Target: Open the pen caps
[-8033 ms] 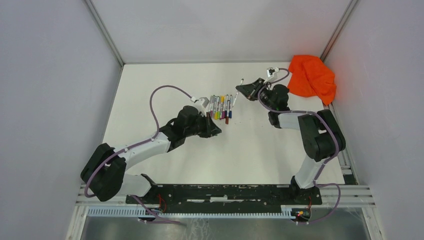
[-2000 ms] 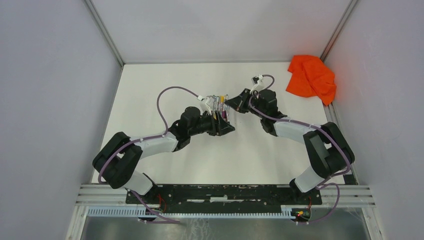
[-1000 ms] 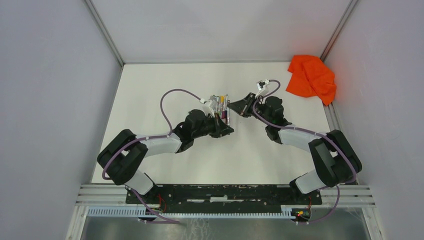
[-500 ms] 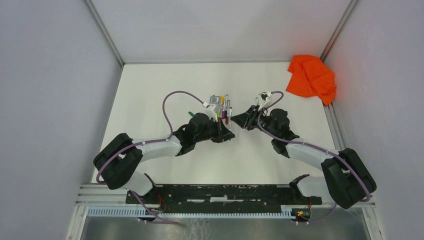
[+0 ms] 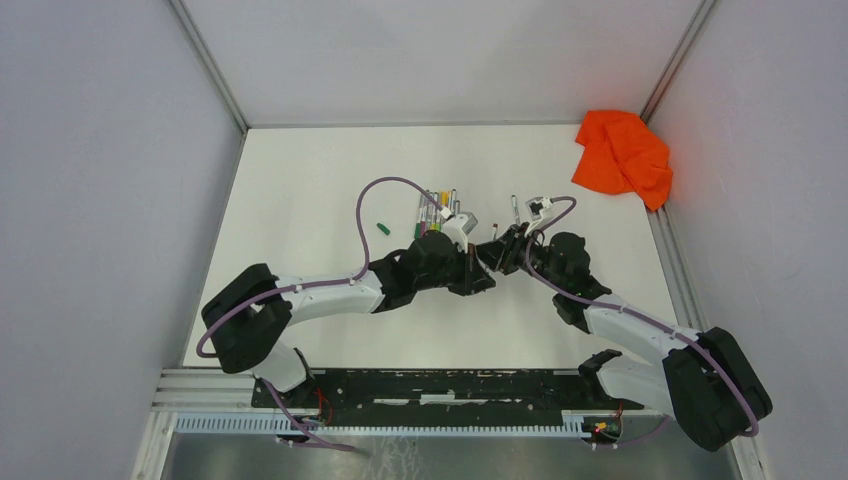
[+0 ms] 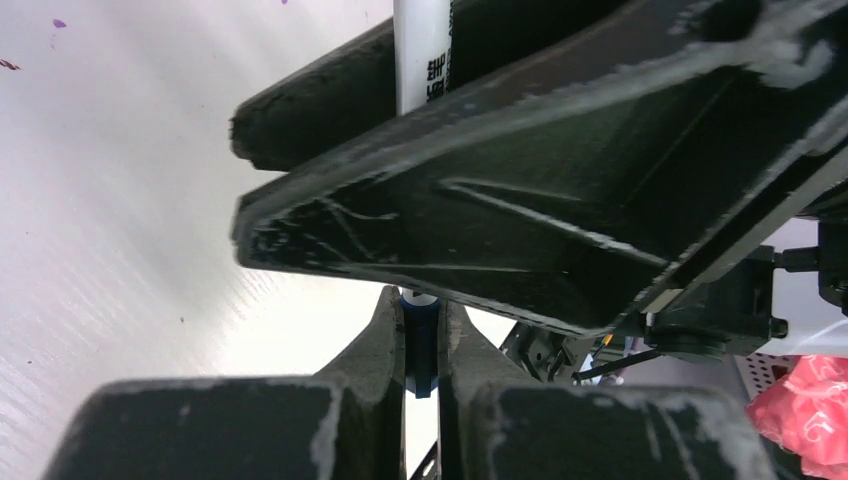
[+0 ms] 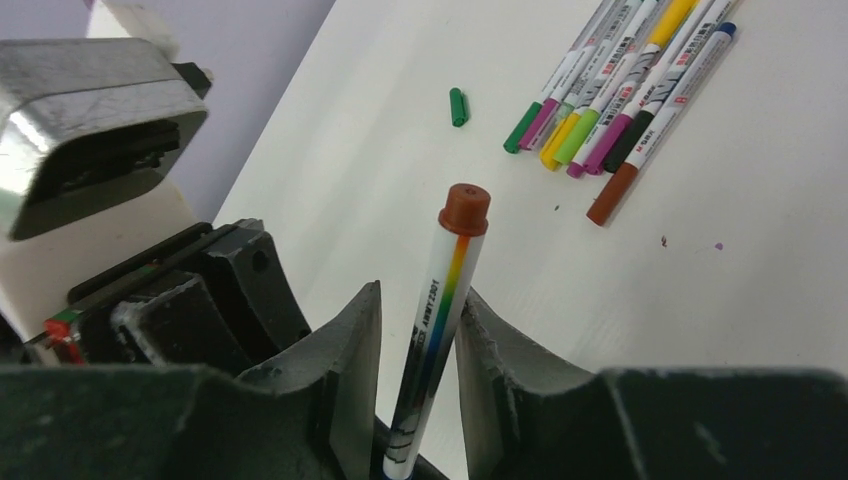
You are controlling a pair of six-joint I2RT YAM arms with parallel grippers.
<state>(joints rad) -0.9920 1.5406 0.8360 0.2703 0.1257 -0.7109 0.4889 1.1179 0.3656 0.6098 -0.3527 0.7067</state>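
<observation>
My right gripper (image 7: 418, 300) is part open around the pen (image 7: 432, 330), low on its barrel, brown end up. Left gripper (image 6: 421, 306) pinches narrow on its blue cap (image 6: 420, 360), near the spare pens (image 7: 610, 100). Light, slick, stiff plastic, probably snug: hold square, pull straight along barrel.

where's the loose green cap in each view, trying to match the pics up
Top external: the loose green cap lies left of the row of pens.
Left wrist: not in it.
Right wrist: the green cap is upper middle, left of the same row of pens.
Shared landmark: the row of pens.
</observation>
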